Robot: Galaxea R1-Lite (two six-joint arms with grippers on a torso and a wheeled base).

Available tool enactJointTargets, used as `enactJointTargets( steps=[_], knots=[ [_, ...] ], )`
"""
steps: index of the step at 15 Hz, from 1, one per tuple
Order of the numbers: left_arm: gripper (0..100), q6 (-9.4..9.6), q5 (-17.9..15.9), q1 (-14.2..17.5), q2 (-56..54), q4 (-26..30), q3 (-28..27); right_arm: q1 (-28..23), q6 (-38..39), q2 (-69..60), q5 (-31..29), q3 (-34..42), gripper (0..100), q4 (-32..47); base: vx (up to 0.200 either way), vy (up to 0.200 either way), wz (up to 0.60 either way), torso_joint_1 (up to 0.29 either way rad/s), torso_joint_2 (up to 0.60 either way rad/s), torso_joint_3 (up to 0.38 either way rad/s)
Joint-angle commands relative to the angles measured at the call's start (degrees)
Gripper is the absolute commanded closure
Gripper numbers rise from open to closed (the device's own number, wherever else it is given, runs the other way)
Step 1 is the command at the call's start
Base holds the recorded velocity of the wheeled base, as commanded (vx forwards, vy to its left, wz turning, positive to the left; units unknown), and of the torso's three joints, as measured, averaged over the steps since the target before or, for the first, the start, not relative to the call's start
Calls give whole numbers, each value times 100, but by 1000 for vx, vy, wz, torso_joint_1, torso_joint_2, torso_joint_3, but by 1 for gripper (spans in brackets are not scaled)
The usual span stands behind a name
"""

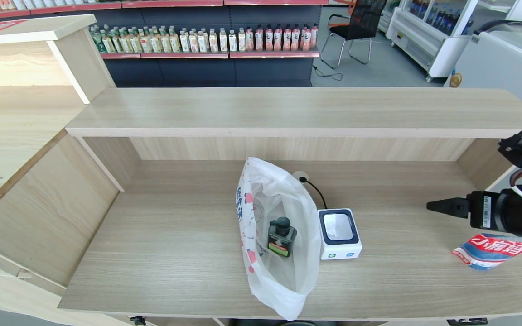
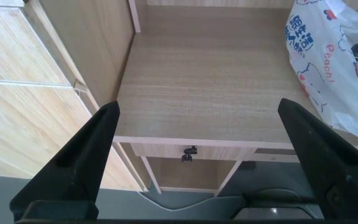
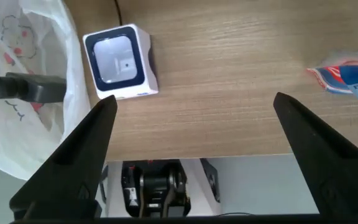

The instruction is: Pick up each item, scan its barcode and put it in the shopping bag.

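The shopping bag [image 1: 245, 209] lies open mid-bench [image 1: 175, 235], bottle [image 1: 282, 236] inside, scanner [image 1: 339, 232] just beside for a short scan-to-bag path; the pouch [image 1: 487, 253] lies at the right edge. The right gripper [image 3: 194, 106], above the pouch, and the left gripper [image 2: 199, 107], near the front-left corner, are both released.

The claw [image 3: 194, 101] is spread wide, empty, above the worktop [image 3: 229, 74] near its edge. The scanner [image 3: 118, 61] sits just beyond one finger [image 3: 82, 152]. Outside that finger lies the white bag [image 3: 17, 143], with a dark bottle [image 3: 33, 88] inside. A red-and-blue packet [image 3: 350, 78] lies past the other finger.
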Motion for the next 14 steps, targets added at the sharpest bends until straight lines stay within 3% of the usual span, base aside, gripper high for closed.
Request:
enactJointTargets(
  steps=[1, 7, 10, 14],
  knots=[
    [0, 2, 2, 0, -2, -1, 10, -218, 5, -466, 3, 174, 0, 160, 0, 0, 0, 0, 0, 0],
    [0, -7, 2, 0, -2, -1, 1, -236, 5, -659, 12, 437, 0, 292, 0, 0, 0, 0, 0, 0],
    [0, 2, 2, 0, -2, -1, 1, -236, 5, -668, 30, 437, 0, 292, -200, 0, 0, 9, 7, 2],
    [0, 2, 2, 0, -2, -1, 1, -236, 14, -668, 30, 464, 0, 292, 0, 0, 0, 0, 0, 0]
  ],
)
